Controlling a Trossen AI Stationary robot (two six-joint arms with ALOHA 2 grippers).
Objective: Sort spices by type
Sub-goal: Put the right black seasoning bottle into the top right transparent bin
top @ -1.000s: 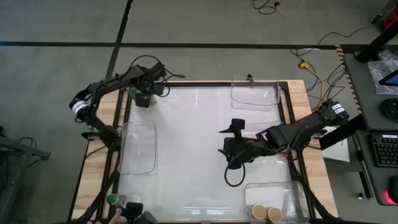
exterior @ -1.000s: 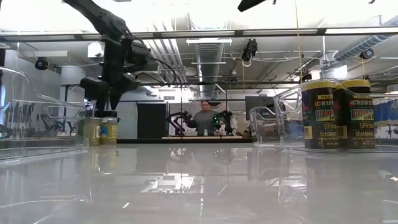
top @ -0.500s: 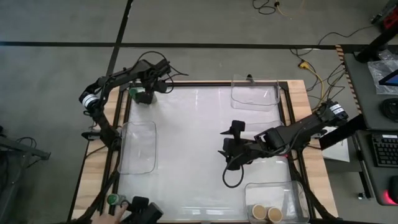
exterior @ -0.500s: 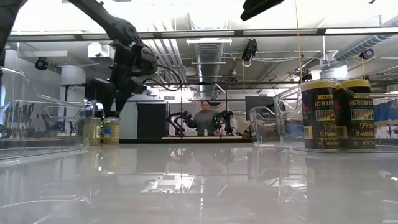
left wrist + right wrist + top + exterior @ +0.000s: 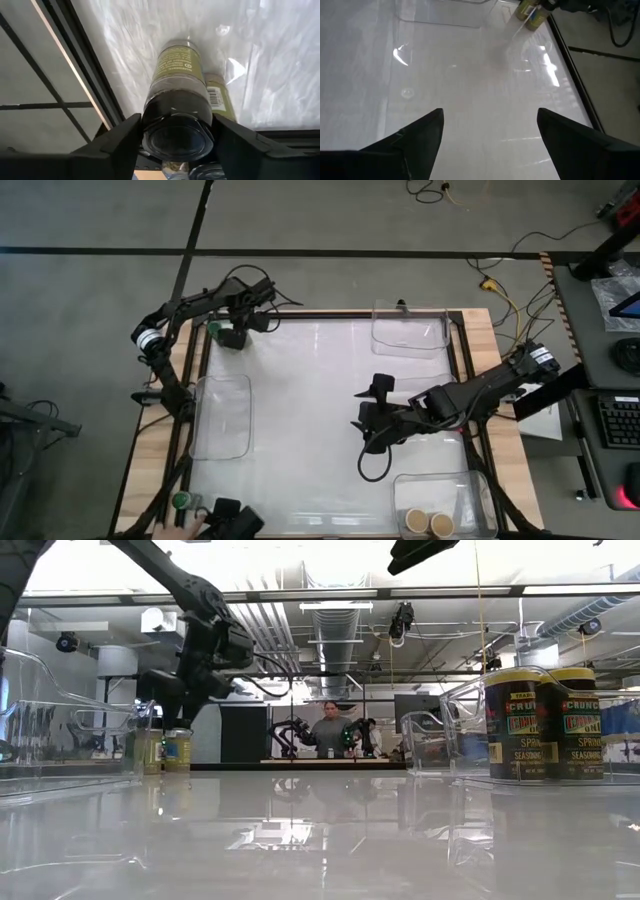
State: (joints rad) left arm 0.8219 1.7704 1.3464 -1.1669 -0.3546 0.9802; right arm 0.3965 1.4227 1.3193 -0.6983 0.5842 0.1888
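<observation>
Three small spice jars stand upright on their bases at the table's far-left corner. One has a green lid (image 5: 213, 328); the other (image 5: 176, 87) two have dark lids and olive labels. My left gripper (image 5: 235, 335) is down over a dark-lidded jar and shut on its top. My right gripper (image 5: 363, 418) hangs open above the middle of the table, nothing between its fingers (image 5: 415, 140). Two tan-lidded jars (image 5: 428, 523) stand in the near-right clear bin (image 5: 470, 490). My left gripper pinches the dark-lidded jar's lid (image 5: 177, 137) between its two fingers (image 5: 122, 142), one on each side. The fingers come from above, slanting steeply down. The jar stands upright with its base on the table, close beside the green-lidded jar (image 5: 220, 97).
A clear bin (image 5: 222, 415) lies along the left edge and another (image 5: 408, 328) at the far edge. At the near-left corner a person's hand (image 5: 190, 525) is beside a green-lidded jar (image 5: 182, 501) and dark objects (image 5: 232, 518). A black frame rail runs close behind the corner jars.
My left gripper has sunk toward the three jars at the far-left corner and tipped to point more steeply down. The person's hand at the near-left corner has shifted the dark objects there.
</observation>
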